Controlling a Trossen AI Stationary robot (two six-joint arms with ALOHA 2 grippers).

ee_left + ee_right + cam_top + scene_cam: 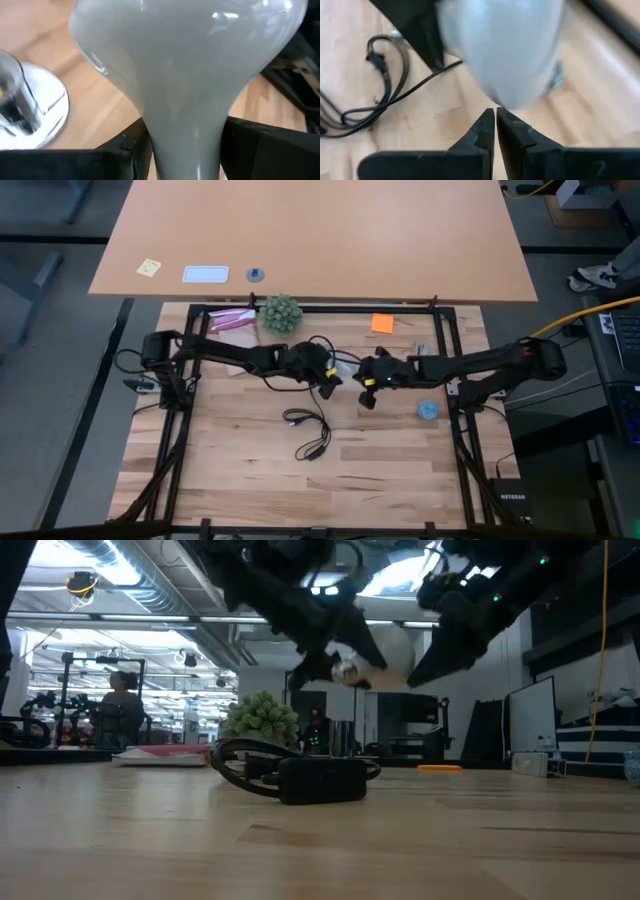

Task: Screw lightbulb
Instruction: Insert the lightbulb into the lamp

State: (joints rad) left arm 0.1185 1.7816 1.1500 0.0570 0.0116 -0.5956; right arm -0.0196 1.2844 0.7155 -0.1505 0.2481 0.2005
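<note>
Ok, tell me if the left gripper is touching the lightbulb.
Touching. The left wrist view shows the left gripper with its fingers pressed against both sides of the lightbulb at its narrow neck.

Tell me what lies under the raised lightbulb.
Under the lightbulb, clamped at its neck by the left gripper, lie bare wooden table and the silvery socket disc beside. The bulb's screw base shows beside the gripper's fingers.

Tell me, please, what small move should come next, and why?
Probably lower the lightbulb, base first, toward the socket: the left gripper holds its narrow neck above the table, the socket lies off to one side, and the shut right gripper only hovers by its dome.
</note>
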